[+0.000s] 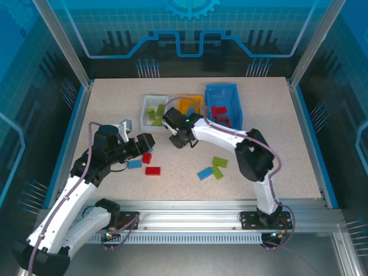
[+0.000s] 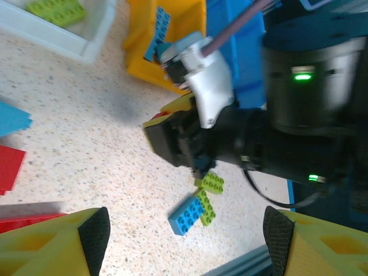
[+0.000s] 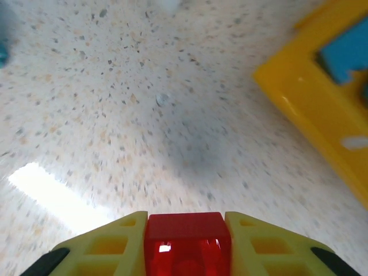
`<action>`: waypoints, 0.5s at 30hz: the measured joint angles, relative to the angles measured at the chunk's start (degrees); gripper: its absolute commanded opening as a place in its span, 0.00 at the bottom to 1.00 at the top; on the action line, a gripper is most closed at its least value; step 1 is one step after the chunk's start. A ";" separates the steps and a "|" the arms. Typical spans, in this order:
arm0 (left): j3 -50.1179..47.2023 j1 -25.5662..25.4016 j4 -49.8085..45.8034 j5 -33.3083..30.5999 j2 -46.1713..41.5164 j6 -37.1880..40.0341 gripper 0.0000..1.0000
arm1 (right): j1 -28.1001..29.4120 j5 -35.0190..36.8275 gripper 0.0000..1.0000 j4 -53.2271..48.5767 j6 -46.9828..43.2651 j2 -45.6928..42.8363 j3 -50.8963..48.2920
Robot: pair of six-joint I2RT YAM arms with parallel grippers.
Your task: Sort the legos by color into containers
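The right gripper (image 1: 174, 139) is clamped on a red brick (image 3: 184, 244), squeezed between its 2 yellow fingers (image 3: 109, 247) and held just above the speckled table (image 1: 287, 126). As I judge it, the next move turns on where the blue bin (image 1: 221, 88) lies from those fingers. That bin holds the red pieces. In the top view it stands farther from the arm bases and off to the gripper's right, with the orange bin (image 1: 195, 99) on the blue bin's left. The right wrist view agrees: the orange wall rises to the right of the held brick, with a light blue piece inside. The carry therefore probably has to pass by the orange bin rather than stop at it. The blue bin's long axis appears to run away from the bases, which should leave some slack along that line for the drop. The right arm is the nearer one, its forearm lying just beside the bin. The left gripper (image 2: 187, 230) hangs open, its black pads (image 2: 95, 230) wide apart with nothing between them. It hovers on its own side near 2 loose red bricks (image 1: 153, 171) and a light blue brick (image 1: 134, 164). The white bin (image 1: 150, 99), holding green pieces, is the leftmost of the 3 bins.
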 measured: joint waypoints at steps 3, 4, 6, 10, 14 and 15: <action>1.90 -5.62 2.64 -0.94 3.19 -0.79 0.75 | -2.58 1.46 0.33 0.96 1.73 -9.68 -6.08; 2.86 -8.20 4.00 -1.51 4.92 -0.96 0.75 | -4.44 2.12 0.33 1.33 2.38 -13.11 -8.04; 4.63 -12.94 6.34 -2.73 8.55 -0.98 0.75 | -8.66 3.06 0.33 1.79 3.48 -17.90 -10.49; 8.04 -21.53 11.74 -6.03 17.29 -0.63 0.75 | -18.49 5.55 0.33 2.10 5.18 -20.35 -11.10; 12.09 -27.12 15.61 -9.73 25.68 1.29 0.75 | -24.02 7.02 0.33 1.07 6.16 -14.10 -6.08; 13.22 -28.24 16.31 -10.56 27.61 1.95 0.75 | -24.87 7.30 0.33 0.79 6.40 -11.32 -3.52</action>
